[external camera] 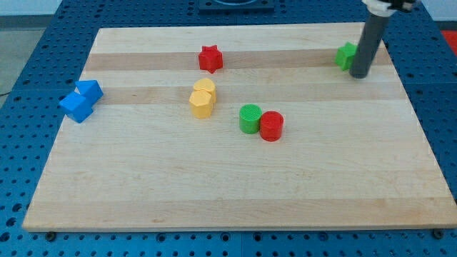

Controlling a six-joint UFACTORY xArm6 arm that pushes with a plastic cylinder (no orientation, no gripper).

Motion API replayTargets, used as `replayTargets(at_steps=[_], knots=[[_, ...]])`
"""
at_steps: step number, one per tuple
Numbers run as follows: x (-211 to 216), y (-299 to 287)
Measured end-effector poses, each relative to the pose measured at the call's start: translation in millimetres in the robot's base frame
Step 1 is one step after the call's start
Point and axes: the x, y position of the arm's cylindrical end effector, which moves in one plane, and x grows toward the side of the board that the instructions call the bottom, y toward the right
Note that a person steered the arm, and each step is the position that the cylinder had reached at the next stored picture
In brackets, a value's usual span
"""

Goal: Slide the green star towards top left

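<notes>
Status entry, as I read it from the one camera.

Item, task piece: green star point(346, 55), upper right of the frame, close to the board's far right corner. Partly hidden behind my rod, so only its left portion shows.

Item, my tip point(359, 75): planted on the board just to the right of the green star, touching it or very nearly so; I cannot tell which. There is no hand on this rig to open or close, only the bare rod, and it holds nothing.

Item, wooden board point(214, 185): pale, lying on a blue perforated table.

Other pieces:
- red star point(210, 58), upper centre
- two yellow blocks point(203, 98), pressed together, centre left
- green cylinder point(250, 118) and red cylinder point(271, 126), touching, centre
- two blue blocks point(81, 101), touching, at the left edge

Progress, my judgement: barely begun. The star sits at the opposite end from the upper left, so nearly the whole leftward traverse remains. My tip is on the correct side for a push left, and the red star lies roughly along that path.
</notes>
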Motion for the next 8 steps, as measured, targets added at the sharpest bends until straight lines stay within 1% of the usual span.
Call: replayTargets(at_steps=[1,2,3,4,5,6,8], knots=[[-12.4,13.0],[-39.1,-30.1],[-54.9,-79.6],[-34.1,-60.9],[-37.2,0.8],[-66.9,9.5],[-78.5,-111.0]])
